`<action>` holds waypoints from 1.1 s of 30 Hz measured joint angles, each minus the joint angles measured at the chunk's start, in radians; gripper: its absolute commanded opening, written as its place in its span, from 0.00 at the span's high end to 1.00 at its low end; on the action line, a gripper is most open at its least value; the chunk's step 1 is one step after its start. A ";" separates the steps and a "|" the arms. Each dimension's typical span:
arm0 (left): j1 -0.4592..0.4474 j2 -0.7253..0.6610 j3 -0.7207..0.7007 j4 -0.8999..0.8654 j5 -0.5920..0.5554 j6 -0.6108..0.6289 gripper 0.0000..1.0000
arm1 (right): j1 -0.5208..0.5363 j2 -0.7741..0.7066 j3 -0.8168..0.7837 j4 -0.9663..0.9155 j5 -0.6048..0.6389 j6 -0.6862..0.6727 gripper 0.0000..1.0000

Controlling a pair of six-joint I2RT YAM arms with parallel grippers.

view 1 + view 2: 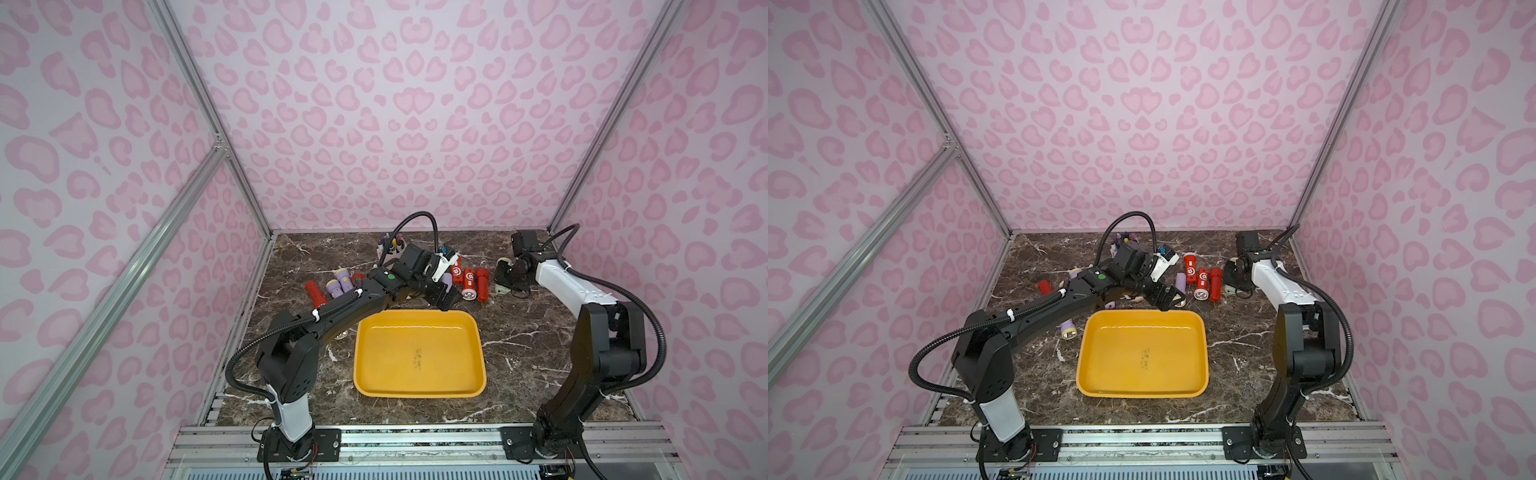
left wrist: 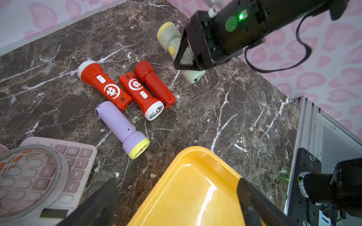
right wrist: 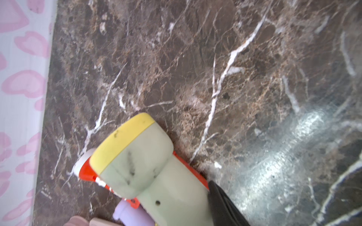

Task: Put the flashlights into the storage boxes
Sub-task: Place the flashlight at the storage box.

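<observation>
In both top views the tray sits bare at the table's near middle, so the job looks to be at its first pick. The left gripper hangs over the tray's far rim. The right gripper is up with the green torch, just beside the red torches, and more lilac ones lie well apart behind the left arm. From the left wrist, its own jaws stand wide apart and empty, with the tray's corner between them. A lilac torch lies near that rim, next to the calculator. The right gripper's jaws straddle the green torch's barrel, and its tail is up off the table. From the right wrist, the green torch fills the near view with one black finger pressed to its side, so I judge it gripped, though the other finger is hidden. Next comes a carry to the tray, clear of the left gripper, before letting go.
</observation>
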State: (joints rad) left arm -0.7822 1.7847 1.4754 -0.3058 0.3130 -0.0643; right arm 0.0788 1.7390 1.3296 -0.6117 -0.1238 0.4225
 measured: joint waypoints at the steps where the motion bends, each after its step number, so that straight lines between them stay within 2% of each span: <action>1: -0.008 -0.011 -0.014 -0.002 -0.005 0.006 0.04 | 0.018 -0.022 -0.006 -0.014 -0.001 0.000 0.60; 7: -0.041 -0.079 -0.093 -0.006 -0.033 0.011 0.04 | 0.136 -0.142 -0.053 -0.071 -0.004 0.004 0.60; 17: -0.070 -0.249 -0.289 0.016 -0.114 -0.060 0.04 | 0.311 -0.364 -0.241 -0.124 -0.011 0.072 0.59; 25: -0.111 -0.317 -0.356 0.012 -0.195 -0.092 0.04 | 0.411 -0.487 -0.352 -0.148 -0.035 0.119 0.59; 33: -0.120 -0.329 -0.372 0.005 -0.246 -0.118 0.04 | 0.511 -0.536 -0.438 -0.159 -0.037 0.146 0.58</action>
State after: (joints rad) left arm -0.9024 1.4559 1.1034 -0.3004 0.0673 -0.1822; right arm 0.5900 1.2030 0.8917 -0.7704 -0.1608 0.5690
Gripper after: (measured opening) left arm 0.953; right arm 0.416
